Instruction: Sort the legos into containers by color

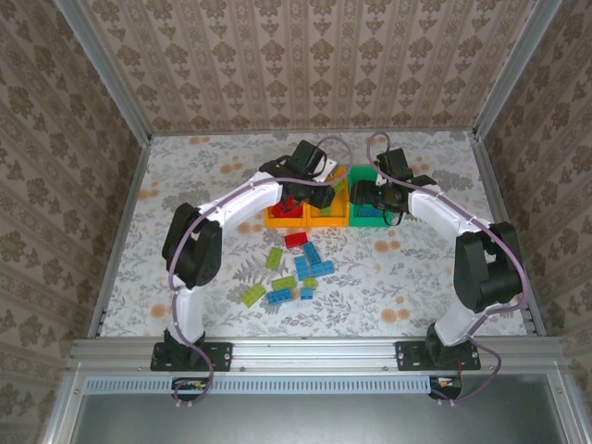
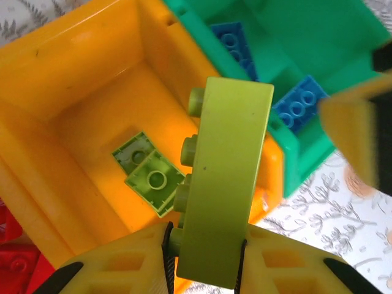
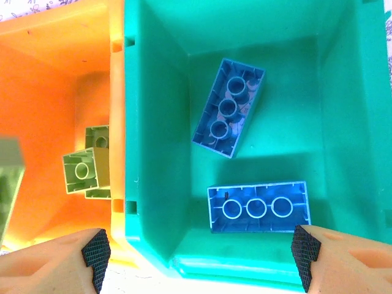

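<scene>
My left gripper (image 2: 205, 263) is shut on a long lime green lego (image 2: 223, 184), held on edge over the middle orange-yellow container (image 2: 79, 86). Two lime legos (image 2: 150, 177) lie on that container's floor. My right gripper (image 3: 201, 248) hangs open over the green container (image 3: 153, 122), nothing between its pads. Two blue legos (image 3: 229, 107) (image 3: 257, 207) lie upside down in the green container. In the top view the left gripper (image 1: 319, 190) and right gripper (image 1: 370, 196) hover close together over the row of containers (image 1: 326, 220).
Several loose legos lie on the table in front of the containers: a red one (image 1: 296, 240), blue ones (image 1: 310, 262) and lime ones (image 1: 253, 294). The left orange-yellow container (image 1: 285, 218) holds red legos (image 2: 15, 263). Patterned walls enclose the table.
</scene>
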You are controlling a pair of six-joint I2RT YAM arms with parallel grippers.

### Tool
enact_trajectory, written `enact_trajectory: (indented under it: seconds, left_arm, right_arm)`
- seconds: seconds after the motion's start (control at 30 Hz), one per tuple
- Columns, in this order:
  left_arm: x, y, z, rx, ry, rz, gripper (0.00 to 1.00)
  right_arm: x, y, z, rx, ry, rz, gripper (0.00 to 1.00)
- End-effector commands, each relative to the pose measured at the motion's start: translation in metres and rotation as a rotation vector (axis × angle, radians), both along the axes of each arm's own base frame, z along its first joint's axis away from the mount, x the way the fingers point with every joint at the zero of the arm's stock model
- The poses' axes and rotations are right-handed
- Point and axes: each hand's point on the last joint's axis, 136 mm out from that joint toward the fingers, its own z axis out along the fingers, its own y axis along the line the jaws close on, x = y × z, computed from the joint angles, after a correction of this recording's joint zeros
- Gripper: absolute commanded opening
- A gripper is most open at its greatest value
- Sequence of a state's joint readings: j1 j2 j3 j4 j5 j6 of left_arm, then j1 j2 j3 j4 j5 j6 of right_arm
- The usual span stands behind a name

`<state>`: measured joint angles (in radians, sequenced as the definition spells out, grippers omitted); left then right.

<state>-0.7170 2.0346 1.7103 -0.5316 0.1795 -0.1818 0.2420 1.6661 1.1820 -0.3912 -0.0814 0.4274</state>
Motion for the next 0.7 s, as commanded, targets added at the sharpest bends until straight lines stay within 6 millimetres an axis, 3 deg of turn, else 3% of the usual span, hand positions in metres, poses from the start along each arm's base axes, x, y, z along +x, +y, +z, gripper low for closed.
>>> enact_trajectory:
  seconds: [0.0, 0.13, 0.27, 0.4, 0.5, 0.6, 0.67]
  left_arm:
    - [0.012, 0.001, 0.001, -0.096, 0.131, 0.107, 0.28]
    - [0.020, -0.007, -0.002, -0.146, 0.162, 0.125, 0.30]
    - [0.021, -0.012, -0.007, -0.159, 0.191, 0.130, 0.42]
    - [0.015, -0.010, -0.004, -0.161, 0.190, 0.135, 0.62]
    - [-0.002, -0.007, 0.008, -0.123, 0.119, 0.109, 0.74]
    - [-0.021, 0.015, 0.017, -0.021, 0.010, 0.116, 0.78]
    - [-0.030, 0.043, 0.017, 0.049, -0.042, 0.168, 0.81]
  right_arm:
    - [-0.003, 0.001, 0.006, 0.038, -0.014, -0.016, 0.81]
    - [-0.004, 0.001, 0.003, 0.040, -0.011, -0.019, 0.81]
    - [-0.005, 0.001, 0.002, 0.040, -0.007, -0.020, 0.81]
    - [-0.006, 0.001, 0.002, 0.040, -0.009, -0.019, 0.81]
    - [-0.007, 0.000, 0.001, 0.038, -0.007, -0.018, 0.81]
    - [-0.008, 0.000, 0.002, 0.040, -0.014, -0.018, 0.81]
    - [-0.008, 0.000, 0.002, 0.044, -0.016, -0.015, 0.82]
